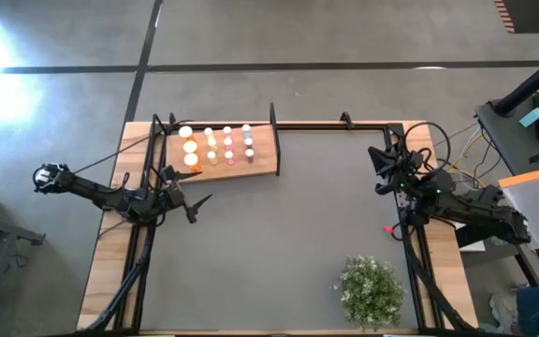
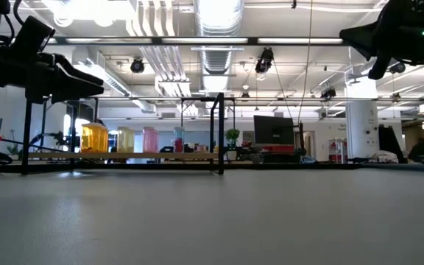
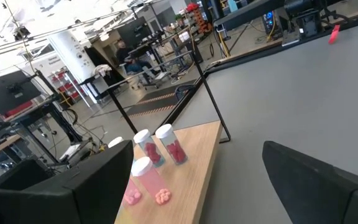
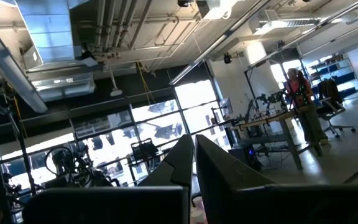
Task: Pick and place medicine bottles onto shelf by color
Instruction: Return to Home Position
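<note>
The medicine bottles (image 1: 218, 145) stand upright in rows by colour on the light-brown wooden shelf (image 1: 262, 154) at the table's far left: orange, yellow, pink, blue. In the low view they show as a row (image 2: 124, 138) on the board. My left gripper (image 1: 195, 206) hangs open and empty above the mat, just near of the shelf's left end. In the left wrist view its fingers stand wide apart (image 3: 197, 149), with pink and blue bottles (image 3: 157, 155) beyond them. My right gripper (image 1: 379, 168) is raised at the table's right side, shut and empty (image 4: 192, 146).
A thin black post (image 1: 273, 122) stands at the shelf's far right corner. A green bushy plant (image 1: 371, 288) sits at the near right of the mat. A small red thing (image 1: 388, 227) lies by the right rail. A person (image 4: 300, 87) stands in the room beyond.
</note>
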Controlling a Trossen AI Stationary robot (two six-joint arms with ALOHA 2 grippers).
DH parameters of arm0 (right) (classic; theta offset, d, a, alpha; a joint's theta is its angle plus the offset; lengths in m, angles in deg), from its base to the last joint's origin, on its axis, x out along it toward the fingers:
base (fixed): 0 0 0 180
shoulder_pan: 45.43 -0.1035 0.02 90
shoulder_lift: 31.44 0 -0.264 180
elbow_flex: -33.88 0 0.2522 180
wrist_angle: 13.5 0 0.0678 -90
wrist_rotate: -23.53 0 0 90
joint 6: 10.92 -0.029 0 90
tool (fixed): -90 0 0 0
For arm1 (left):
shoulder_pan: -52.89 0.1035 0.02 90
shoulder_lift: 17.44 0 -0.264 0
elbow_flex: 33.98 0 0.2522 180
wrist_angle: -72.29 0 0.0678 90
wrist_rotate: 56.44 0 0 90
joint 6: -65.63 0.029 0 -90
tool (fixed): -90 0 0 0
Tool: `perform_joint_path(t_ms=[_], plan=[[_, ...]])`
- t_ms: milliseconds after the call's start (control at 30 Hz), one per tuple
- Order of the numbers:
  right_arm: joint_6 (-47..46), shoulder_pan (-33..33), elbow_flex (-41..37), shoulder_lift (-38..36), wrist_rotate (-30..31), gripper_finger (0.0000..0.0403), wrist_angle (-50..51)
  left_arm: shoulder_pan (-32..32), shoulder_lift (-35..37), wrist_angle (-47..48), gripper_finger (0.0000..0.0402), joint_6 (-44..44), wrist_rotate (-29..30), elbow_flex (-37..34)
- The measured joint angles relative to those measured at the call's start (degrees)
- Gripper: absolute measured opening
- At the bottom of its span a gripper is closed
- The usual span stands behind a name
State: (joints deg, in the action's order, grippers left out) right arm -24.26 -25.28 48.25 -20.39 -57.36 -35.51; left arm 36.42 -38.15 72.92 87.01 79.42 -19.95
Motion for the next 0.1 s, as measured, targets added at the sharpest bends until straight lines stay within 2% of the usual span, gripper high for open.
perform_joint_path(t_ms=[100], plan=[[0.0,0.0,0.0,0.0,0.0,0.0009,0.0,0.0,0.0,0.0,0.0341,0.0,0.0,0.0]])
